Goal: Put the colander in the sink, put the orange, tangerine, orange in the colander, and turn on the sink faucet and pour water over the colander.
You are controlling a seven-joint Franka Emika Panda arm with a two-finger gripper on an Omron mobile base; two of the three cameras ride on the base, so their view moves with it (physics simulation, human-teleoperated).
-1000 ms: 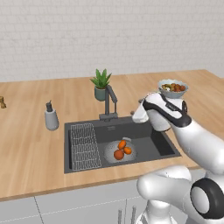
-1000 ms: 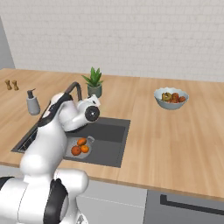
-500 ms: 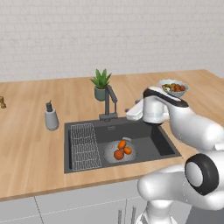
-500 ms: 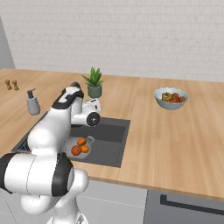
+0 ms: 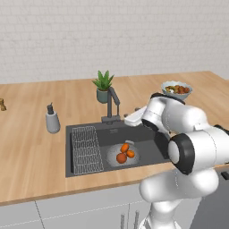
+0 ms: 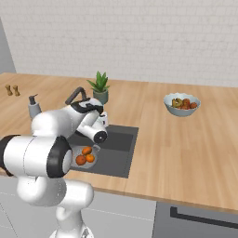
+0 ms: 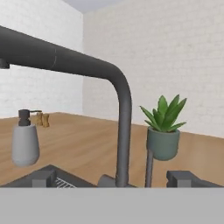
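The grey colander [image 5: 112, 157] sits in the dark sink [image 5: 147, 141], right of the wire rack [image 5: 86, 150]. Three round orange fruits [image 5: 125, 153], the oranges and the tangerine, lie inside it; I cannot tell which is which. They also show beside my arm as orange fruits [image 6: 85, 156]. The dark sink faucet [image 5: 112, 103] stands at the sink's back edge. My gripper [image 5: 128, 120] hovers open just right of it, above the basin, holding nothing. In the hand view my gripper [image 7: 113, 179] faces the faucet [image 7: 124, 131] upright and a thin lever [image 7: 149, 168]. No water runs.
A potted plant [image 5: 103, 87] stands behind the faucet. The grey soap dispenser [image 5: 52, 119] is left of the sink. A pale bowl of mixed fruit [image 5: 176, 90] sits on the counter to the right. Small shakers [image 6: 12, 90] stand at the far left.
My hand has swung a little to the left over the sink, closer to the faucet. The jaws stay open. Colander and fruits have not moved.
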